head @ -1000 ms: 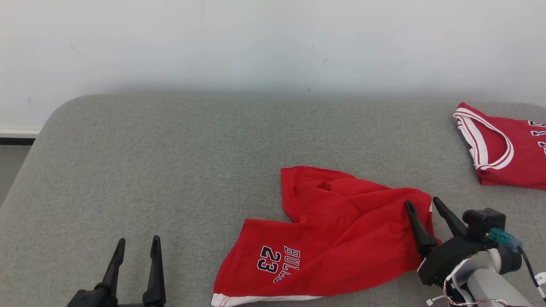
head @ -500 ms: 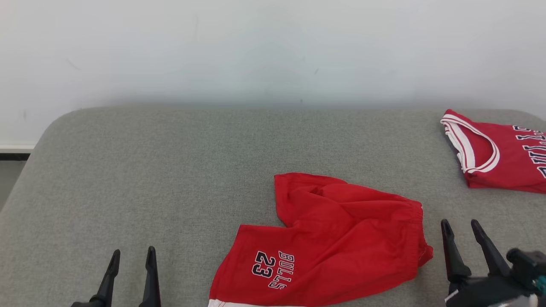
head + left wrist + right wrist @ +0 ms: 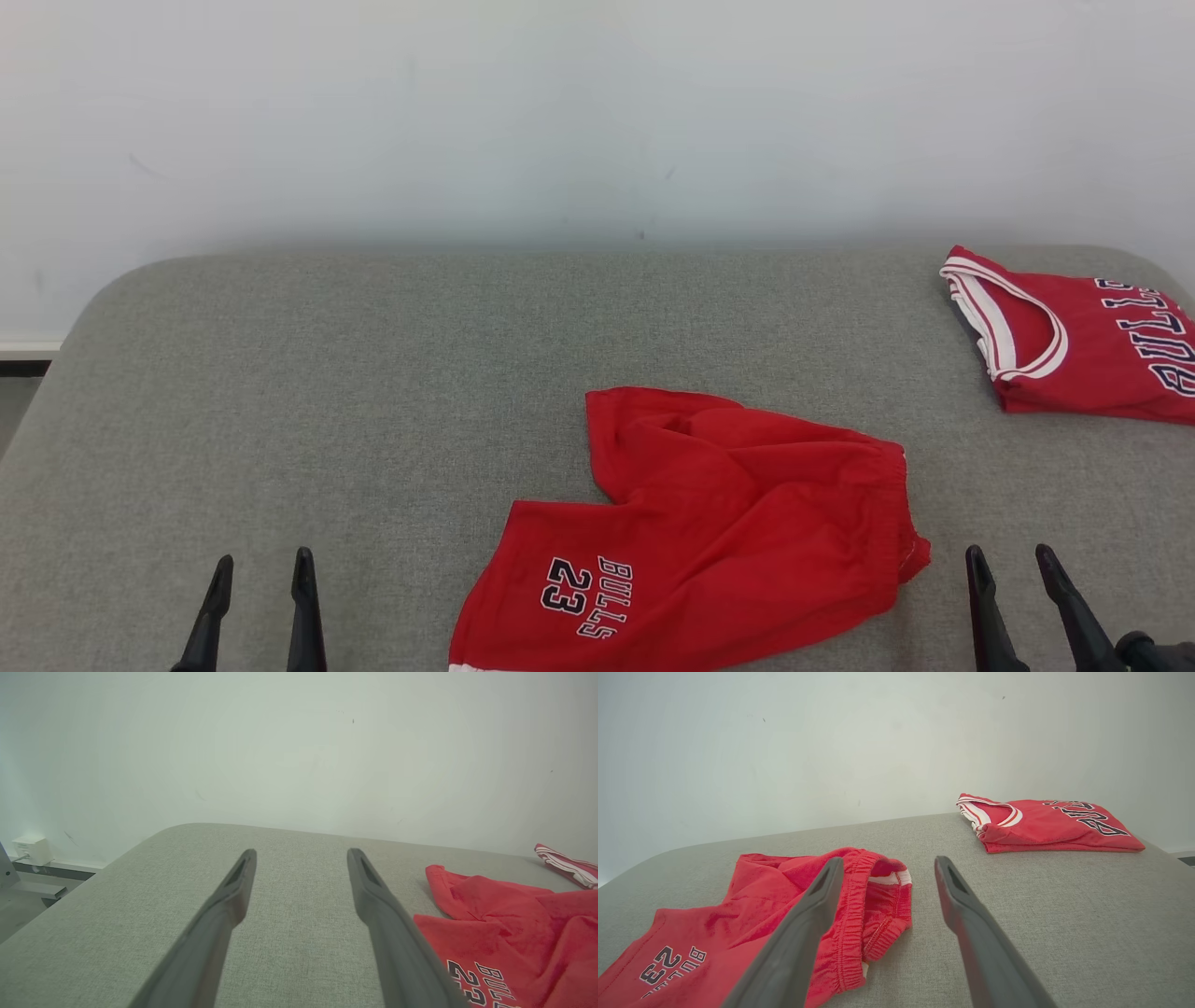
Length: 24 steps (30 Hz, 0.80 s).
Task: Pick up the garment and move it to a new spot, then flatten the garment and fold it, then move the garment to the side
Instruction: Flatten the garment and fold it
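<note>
Shorts (image 3: pixel 709 532) lie crumpled on the cushion (image 3: pixel 373 373), long axis running from the near-left hem to the waistband just left of my right gripper (image 3: pixel 1008 555), well apart from my left gripper (image 3: pixel 261 560); both spread, empty.

Grey upholstered surface (image 3: pixel 373 373); plain white wall (image 3: pixel 560 112)

Right gripper (image 3: pixel 1006 553): we are drawing it back toward 5 o'clock, off the waistband of the shorts (image 3: pixel 728 504), now clear of the cloth.
Head camera: we are tilting it, so everything is sliding toward 7 o'clock.
</note>
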Tool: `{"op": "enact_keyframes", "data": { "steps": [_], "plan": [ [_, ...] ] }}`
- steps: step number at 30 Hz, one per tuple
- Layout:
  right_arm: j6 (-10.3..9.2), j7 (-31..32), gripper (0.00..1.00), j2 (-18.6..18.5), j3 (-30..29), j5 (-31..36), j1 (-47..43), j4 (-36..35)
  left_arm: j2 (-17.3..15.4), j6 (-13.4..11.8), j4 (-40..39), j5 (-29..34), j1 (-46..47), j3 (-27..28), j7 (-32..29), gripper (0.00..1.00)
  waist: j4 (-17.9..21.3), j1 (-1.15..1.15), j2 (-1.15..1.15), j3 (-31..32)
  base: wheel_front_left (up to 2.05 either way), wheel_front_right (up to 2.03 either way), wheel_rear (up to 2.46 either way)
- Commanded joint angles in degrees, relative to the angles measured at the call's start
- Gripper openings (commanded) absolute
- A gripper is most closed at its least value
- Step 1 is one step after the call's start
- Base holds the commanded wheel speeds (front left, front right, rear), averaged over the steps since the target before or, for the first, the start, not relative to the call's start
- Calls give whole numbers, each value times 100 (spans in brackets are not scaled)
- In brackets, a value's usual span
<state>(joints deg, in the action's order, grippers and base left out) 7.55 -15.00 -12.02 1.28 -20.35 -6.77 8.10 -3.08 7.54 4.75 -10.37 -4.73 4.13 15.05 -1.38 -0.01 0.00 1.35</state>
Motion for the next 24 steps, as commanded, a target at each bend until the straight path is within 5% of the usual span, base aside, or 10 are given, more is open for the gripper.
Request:
{"op": "enact_keyframes", "data": {
  "steps": [1, 24],
  "plan": [
    [-16, -22, 100, 47, -8, 73, -88, -56, -3, -11, -46, 38, -87, 34, 17, 100, -2, 1, 0, 1, 0, 0, 0],
    [-16, 455, 100, -197, 374, 337, 330, 532, 15, -11, -145, 135, -60, -82, 17, 100, -325, 1, 0, -131, 0, 0, 0]
  ]
}}
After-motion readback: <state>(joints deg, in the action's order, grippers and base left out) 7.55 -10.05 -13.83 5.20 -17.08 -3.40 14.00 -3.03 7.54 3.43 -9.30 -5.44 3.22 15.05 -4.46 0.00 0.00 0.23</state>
